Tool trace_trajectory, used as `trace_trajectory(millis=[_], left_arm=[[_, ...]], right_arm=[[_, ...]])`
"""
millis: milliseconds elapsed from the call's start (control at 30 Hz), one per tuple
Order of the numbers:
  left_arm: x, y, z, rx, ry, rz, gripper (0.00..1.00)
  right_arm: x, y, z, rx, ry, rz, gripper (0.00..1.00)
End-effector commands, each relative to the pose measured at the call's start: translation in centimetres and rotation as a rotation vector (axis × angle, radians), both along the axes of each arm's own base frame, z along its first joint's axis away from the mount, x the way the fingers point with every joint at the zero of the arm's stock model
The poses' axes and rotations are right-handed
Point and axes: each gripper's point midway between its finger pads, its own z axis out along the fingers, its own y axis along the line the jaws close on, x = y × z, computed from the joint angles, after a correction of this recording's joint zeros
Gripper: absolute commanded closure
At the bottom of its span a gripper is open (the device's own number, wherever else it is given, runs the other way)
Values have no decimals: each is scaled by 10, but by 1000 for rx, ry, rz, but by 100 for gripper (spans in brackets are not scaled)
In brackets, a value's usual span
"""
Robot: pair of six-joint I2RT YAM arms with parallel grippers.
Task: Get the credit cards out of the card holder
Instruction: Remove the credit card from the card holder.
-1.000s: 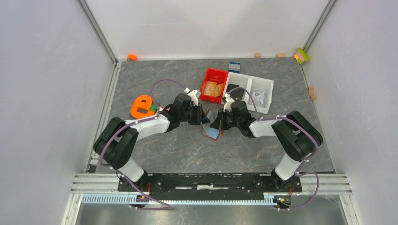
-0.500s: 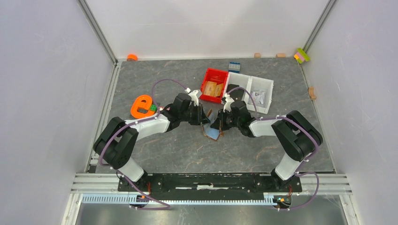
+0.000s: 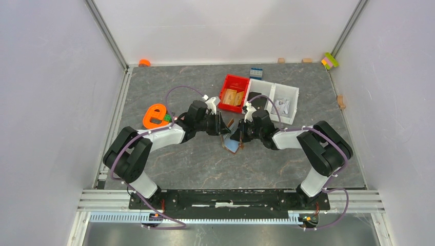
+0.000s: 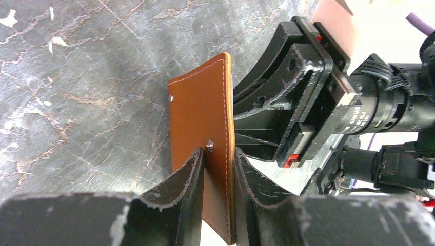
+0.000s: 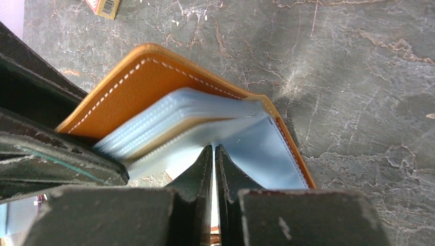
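Little changed: left pincer [image 4: 219, 155] still clamps card holder [image 4: 199, 110].

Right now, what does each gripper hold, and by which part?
The left gripper clamps the holder by its brown cover, near the snap. The right gripper holds nothing; its shut tips touch a blue inner layer; card or pocket, I cannot tell.

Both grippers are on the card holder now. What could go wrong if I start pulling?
1. The right gripper only touches a thin pale blue layer; I cannot tell card from sleeve, and pulling may bring nothing out.
2. The left gripper clamps only one cover, so it might slip.
3. The grippers sit very close and could collide.
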Motion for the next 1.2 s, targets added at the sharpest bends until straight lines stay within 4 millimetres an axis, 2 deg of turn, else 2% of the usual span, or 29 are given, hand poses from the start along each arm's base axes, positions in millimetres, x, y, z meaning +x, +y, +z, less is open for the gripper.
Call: trace_trajectory(millis=[0, 100, 300, 667, 833, 967, 1167], left_arm=[[-10, -28, 42, -180, -31, -106, 68], [-11, -29, 42, -188, -24, -113, 68], [-7, -25, 37, -152, -25, -87, 85], [6, -7, 24, -12, -60, -2, 83], [15, 1, 10, 65, -67, 37, 86], [20, 11, 14, 99, -105, 74, 87], [20, 16, 23, 128, -157, 99, 89]], right_arm=[[9, 8, 6, 6, -36, 11, 91], [9, 8, 6, 6, -36, 12, 92], [9, 8, 7, 7, -37, 11, 92], [12, 3, 8, -21, -53, -8, 91], [20, -13, 0, -122, -62, -61, 75], [22, -24, 5, -117, -72, -103, 59], [24, -43, 19, -16, -98, -190, 53]])
